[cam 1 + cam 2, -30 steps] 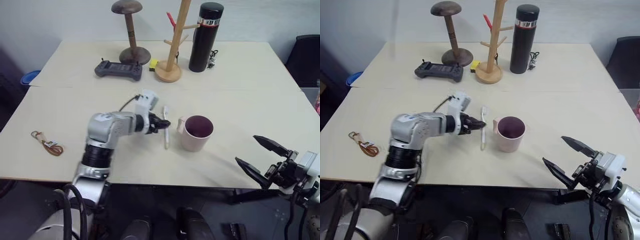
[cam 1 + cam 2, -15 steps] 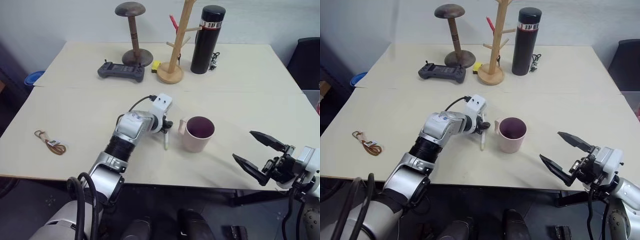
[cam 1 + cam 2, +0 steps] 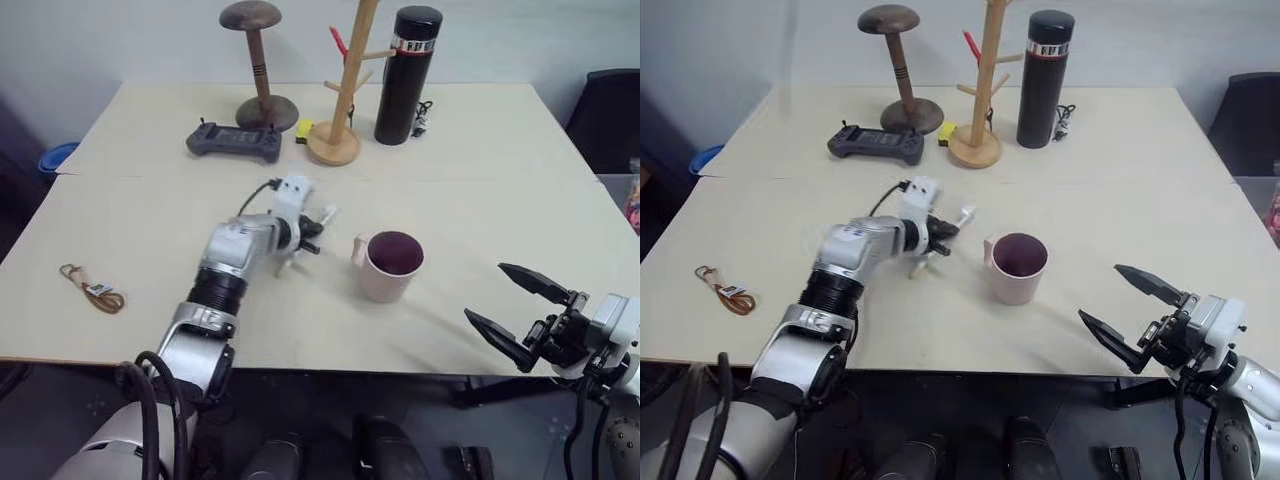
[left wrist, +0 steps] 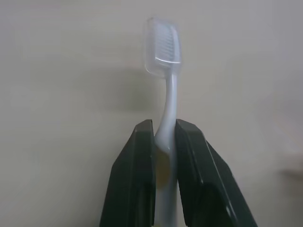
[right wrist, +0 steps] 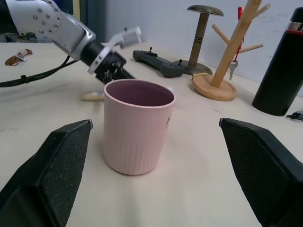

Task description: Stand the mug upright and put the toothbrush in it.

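Pink and upright on the surface (image 3: 480, 180), the mug (image 3: 390, 266) stands just beside the left pincer (image 3: 312, 232), which is clamped on the toothbrush (image 4: 166, 94), while the right pincer (image 3: 515, 310) gapes wide.

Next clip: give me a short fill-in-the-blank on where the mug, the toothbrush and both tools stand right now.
1. The pink mug stands ____ on the table.
2. The left tool is shut on the ____.
3. The right tool hangs with its fingers ____, holding nothing.
4. The brush's bristle end points toward the ____.

Missing words: upright; toothbrush; open; bottle
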Controlling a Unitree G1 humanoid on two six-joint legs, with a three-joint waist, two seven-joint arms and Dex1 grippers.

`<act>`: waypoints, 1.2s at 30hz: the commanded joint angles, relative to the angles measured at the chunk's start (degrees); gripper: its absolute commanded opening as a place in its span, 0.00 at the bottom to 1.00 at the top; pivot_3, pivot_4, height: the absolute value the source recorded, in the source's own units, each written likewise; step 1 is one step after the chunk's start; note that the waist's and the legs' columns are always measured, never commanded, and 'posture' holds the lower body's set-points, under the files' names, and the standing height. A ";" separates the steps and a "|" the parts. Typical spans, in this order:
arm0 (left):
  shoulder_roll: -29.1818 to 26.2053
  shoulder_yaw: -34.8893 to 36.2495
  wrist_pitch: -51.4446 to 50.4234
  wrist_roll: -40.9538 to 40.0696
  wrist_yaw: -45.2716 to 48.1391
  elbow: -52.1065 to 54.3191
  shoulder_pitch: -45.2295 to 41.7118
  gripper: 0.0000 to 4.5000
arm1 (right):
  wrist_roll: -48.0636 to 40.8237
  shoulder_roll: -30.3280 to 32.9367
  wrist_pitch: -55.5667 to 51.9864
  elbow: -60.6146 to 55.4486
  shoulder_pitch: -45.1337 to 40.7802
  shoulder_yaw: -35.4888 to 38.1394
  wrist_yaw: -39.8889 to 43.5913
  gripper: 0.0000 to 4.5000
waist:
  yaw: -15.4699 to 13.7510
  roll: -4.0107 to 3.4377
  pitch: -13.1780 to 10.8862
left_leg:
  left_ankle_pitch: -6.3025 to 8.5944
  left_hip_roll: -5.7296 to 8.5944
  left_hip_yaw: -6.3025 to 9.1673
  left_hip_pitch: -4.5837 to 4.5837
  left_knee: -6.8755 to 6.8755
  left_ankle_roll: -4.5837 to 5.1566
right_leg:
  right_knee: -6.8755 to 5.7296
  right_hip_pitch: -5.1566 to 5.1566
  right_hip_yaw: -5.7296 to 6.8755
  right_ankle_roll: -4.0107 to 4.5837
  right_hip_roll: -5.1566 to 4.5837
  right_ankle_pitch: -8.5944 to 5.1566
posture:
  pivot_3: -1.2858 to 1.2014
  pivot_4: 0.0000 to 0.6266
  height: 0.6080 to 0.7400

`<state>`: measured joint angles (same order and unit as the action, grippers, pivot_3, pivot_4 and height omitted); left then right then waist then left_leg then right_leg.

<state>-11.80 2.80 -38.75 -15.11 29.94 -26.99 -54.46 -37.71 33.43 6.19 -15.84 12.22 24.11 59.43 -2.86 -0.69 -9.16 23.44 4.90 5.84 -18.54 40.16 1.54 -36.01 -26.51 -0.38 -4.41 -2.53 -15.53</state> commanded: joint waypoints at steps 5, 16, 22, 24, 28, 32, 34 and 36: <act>5.65 8.49 8.59 -22.27 23.58 12.39 -1.39 0.07 | -2.08 -2.81 0.07 -7.32 2.68 2.68 -5.43 1.00 | -0.25 -0.02 0.01 | 0.00 -0.01 0.08 -0.16 0.12 -0.01 | 0.06 -0.02 0.10 0.00 -0.02 0.00 | 0.52 0.24 1.00; 20.78 3.37 37.48 -15.27 29.74 -3.13 0.42 0.07 | 1.02 -5.69 1.43 -11.58 4.75 1.43 -10.38 1.00 | 0.39 0.01 0.00 | 0.02 0.02 -0.09 -0.03 0.06 0.04 | 0.03 0.03 -0.06 -0.04 0.03 0.02 | 0.52 0.24 1.00; 22.30 2.23 45.42 -13.30 31.54 -9.12 2.72 0.38 | 1.86 -6.03 1.86 -12.17 5.07 1.10 -11.29 1.00 | 0.32 0.01 -0.01 | 0.02 -0.03 -0.12 -0.01 0.01 0.04 | 0.04 0.03 -0.08 -0.04 0.06 0.02 | 0.52 0.24 1.00; 21.52 1.85 45.06 -13.54 32.09 -7.80 3.71 0.51 | 1.97 -5.93 1.90 -11.85 4.82 1.03 -11.28 1.00 | 0.21 0.01 -0.01 | 0.02 -0.02 -0.12 -0.01 0.02 0.05 | 0.05 0.04 -0.08 -0.04 0.06 0.02 | 0.52 0.24 1.00; 18.81 0.82 44.51 -12.77 31.60 -2.76 6.30 0.77 | 2.12 -5.54 2.16 -10.08 4.40 0.92 -10.33 1.00 | 0.04 0.01 -0.01 | 0.02 -0.01 -0.11 -0.01 0.02 0.06 | 0.05 0.05 -0.09 -0.04 0.05 0.02 | 0.52 0.24 1.00; 9.77 -0.49 41.04 -8.83 29.13 6.37 11.41 1.00 | 1.71 -3.57 1.03 -6.09 2.90 0.31 -7.23 1.00 | 0.41 0.00 0.00 | 0.02 -0.03 -0.11 0.00 0.02 0.07 | 0.04 0.04 -0.11 -0.04 0.05 0.02 | 0.52 0.24 1.00; 3.75 -0.51 39.82 -7.48 29.68 11.05 15.16 1.00 | 0.80 -2.28 0.20 -3.75 1.68 -0.48 -4.56 1.00 | 1.02 -0.03 0.02 | 0.02 -0.07 -0.13 0.06 -0.05 0.07 | 0.02 0.04 -0.14 -0.03 0.09 0.02 | 0.52 0.24 1.00; -4.10 0.34 38.85 -5.35 30.08 16.30 20.33 1.00 | 0.91 -0.56 0.27 -0.09 -0.42 -1.58 -1.01 1.00 | 1.58 -0.03 0.02 | 0.02 -0.12 -0.13 0.11 -0.10 0.06 | 0.02 0.05 -0.13 0.01 0.12 0.00 | 0.52 0.24 1.00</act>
<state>-10.70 2.00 0.82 -22.75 59.59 -16.84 -37.71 -35.65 31.37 6.42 -18.32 13.41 22.94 54.89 -1.28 -0.72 -9.14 23.45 4.77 5.71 -18.40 40.01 1.60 -36.00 -26.47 -0.52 -4.39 -2.39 -15.54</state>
